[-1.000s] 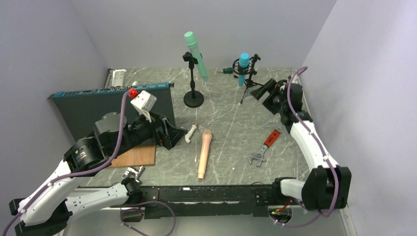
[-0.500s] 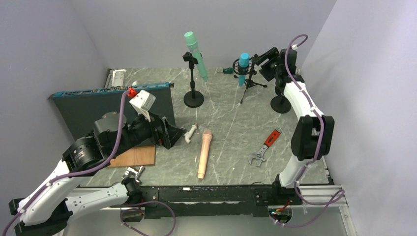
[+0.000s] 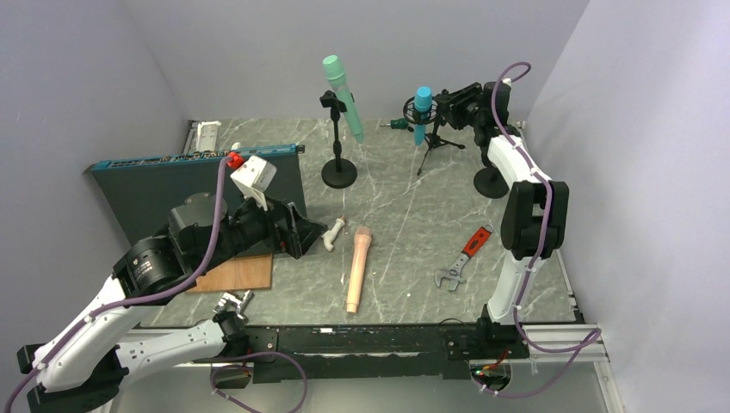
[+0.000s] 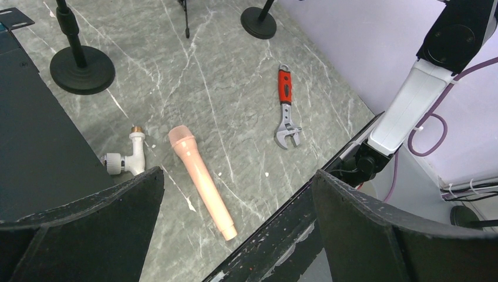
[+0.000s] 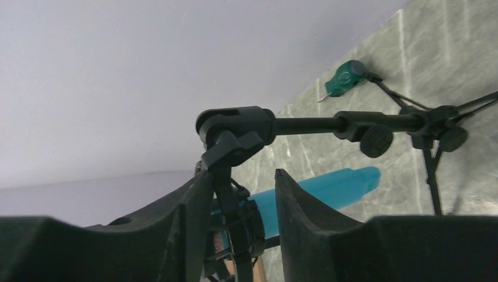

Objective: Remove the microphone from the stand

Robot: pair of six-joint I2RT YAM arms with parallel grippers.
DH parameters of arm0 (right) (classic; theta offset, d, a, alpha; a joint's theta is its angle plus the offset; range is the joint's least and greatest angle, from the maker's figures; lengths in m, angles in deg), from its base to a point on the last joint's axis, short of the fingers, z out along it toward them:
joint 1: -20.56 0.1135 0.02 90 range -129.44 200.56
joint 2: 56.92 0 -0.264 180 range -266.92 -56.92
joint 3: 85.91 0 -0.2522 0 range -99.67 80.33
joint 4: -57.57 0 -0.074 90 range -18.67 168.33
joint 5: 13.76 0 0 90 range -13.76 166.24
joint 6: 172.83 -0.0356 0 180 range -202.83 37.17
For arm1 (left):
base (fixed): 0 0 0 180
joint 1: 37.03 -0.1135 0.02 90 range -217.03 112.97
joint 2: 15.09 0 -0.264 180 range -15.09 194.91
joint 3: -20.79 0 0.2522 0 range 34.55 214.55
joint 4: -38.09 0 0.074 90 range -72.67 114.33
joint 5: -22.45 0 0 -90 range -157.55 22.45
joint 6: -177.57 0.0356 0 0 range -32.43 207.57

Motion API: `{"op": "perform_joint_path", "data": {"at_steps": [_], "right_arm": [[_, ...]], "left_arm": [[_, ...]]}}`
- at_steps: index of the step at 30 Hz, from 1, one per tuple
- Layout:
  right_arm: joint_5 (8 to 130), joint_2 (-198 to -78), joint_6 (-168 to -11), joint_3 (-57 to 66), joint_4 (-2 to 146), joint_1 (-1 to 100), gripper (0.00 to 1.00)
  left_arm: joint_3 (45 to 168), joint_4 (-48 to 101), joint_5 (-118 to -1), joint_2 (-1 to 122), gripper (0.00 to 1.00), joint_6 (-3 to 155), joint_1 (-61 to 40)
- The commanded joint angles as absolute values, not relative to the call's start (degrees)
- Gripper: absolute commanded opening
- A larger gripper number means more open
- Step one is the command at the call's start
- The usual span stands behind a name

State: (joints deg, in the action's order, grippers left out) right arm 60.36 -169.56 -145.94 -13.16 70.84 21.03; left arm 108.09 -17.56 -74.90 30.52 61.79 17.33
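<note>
The grey marbled table carries a pink microphone lying flat, with a white pipe fitting just beside it. A red-handled wrench lies to their right. Farther back stand a tripod stand and a round stand base.

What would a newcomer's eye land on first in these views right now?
Probably the right hand, up at the far right corner of the grey marble table, its closing fingers straddling the clamp of the black tripod stand beside the bright blue microphone. Next come the tall mint-green microphone, clipped slanting on the black round-base stand at the far middle, and the peach plastic microphone lying flat near the centre.
</note>
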Motion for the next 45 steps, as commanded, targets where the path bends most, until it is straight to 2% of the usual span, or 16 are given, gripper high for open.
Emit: {"op": "perform_joint_path", "data": {"at_steps": [1,8,14,20,25,36,45], "right_arm": [[57.3,-170.6,-149.9,-10.9,64.6,20.9,0.4],[50.9,-168.9,-156.0,-6.3,57.3,21.3,0.29],[48.3,-164.3,-158.4,-0.6,53.4,22.0,0.11],[46.4,-156.6,-157.0,7.9,51.7,22.4,0.0],[44.1,-150.0,-156.5,18.3,49.8,25.1,0.0],[50.3,-130.2,-155.8,40.4,52.6,33.1,0.0],[46.9,-123.7,-160.7,48.2,47.6,33.1,0.0]], "left_arm": [[110.1,-17.1,-75.6,30.7,0.99,61.7,17.6],[110.1,-16.8,-75.3,30.8,0.99,61.8,17.6],[110.0,-16.0,-74.2,31.3,0.99,61.8,17.5],[108.7,-14.7,-73.4,30.9,0.99,61.3,17.5],[108.7,-14.0,-72.7,31.8,0.99,61.8,17.5],[110.0,-11.4,-74.3,38.2,0.99,65.7,17.5],[111.3,-3.6,-69.7,46.1,0.99,66.7,17.5]]}}
